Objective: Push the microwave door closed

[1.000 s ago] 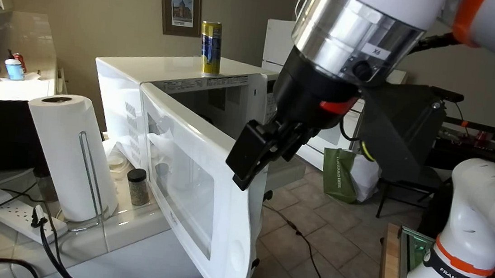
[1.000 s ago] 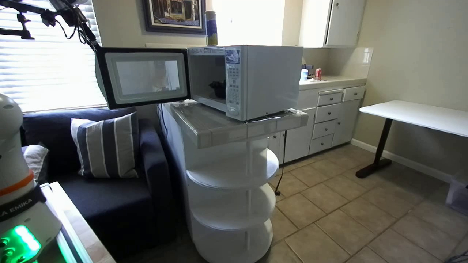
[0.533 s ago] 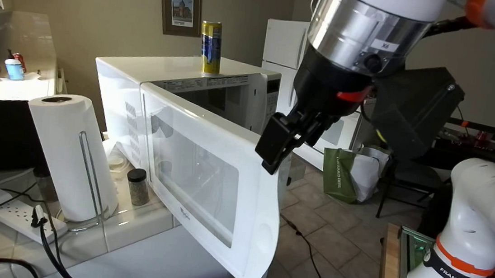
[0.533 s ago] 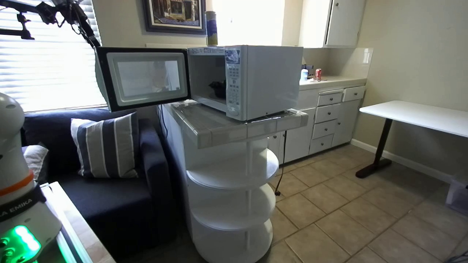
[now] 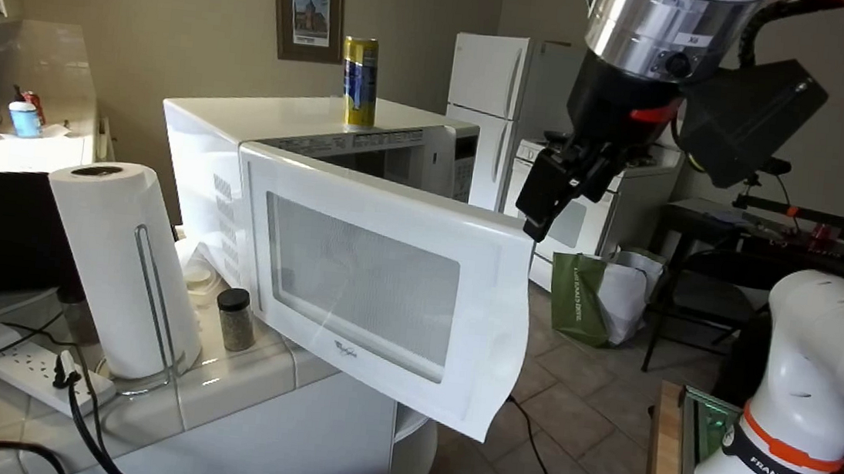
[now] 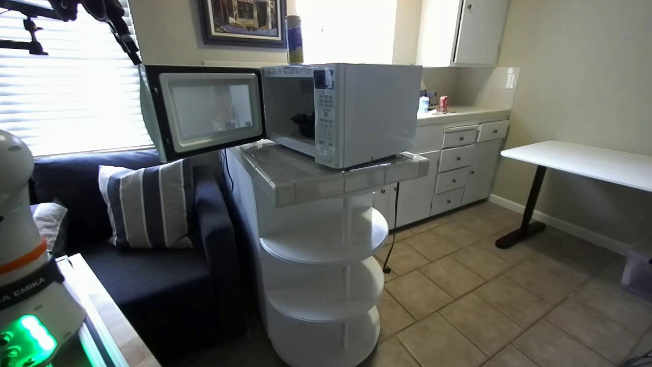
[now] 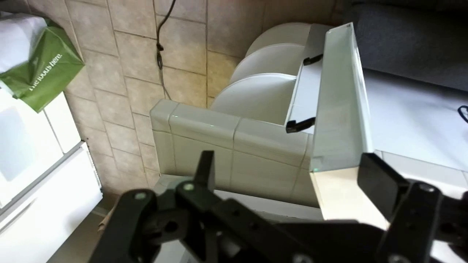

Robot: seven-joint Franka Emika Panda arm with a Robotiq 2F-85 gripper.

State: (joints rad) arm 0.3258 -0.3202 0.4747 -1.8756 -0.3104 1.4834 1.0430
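The microwave door (image 5: pixel 378 287) stands well open at the front of the microwave (image 6: pixel 379 112), hinged at the side away from the microwave's control panel (image 6: pixel 325 117), so most of the closing is left, I judge. My gripper (image 7: pixel 289 170) has its jaws spread wide in the wrist view and has hold of nothing; seen from there, the door's free upper corner lies between my two fingers (image 7: pixel 381 182), much nearer the one on the door's outer side. In both exterior views a fingertip (image 5: pixel 537 221) meets that corner or is just beside it; I cannot tell whether I am truly pressing.

To do this well, I want my contact a little lower on the door's outer face, close to the free edge: leverage is best there, while up at the corner I could slip over the top. Then I should sweep in an arc about the hinge, turning so my fingertip lies flat against the door. My other finger worries me: it hangs on the side toward the microwave's front and could be pinched as the gap narrows, so I would draw back, bring the jaws together and push from outside with one blunt tip.

I should go gently: the can (image 5: pixel 360 80) on top of the microwave could topple at a jolt. The latch hooks (image 7: pixel 301 125) on the door's inner side will likely want a firm last press.
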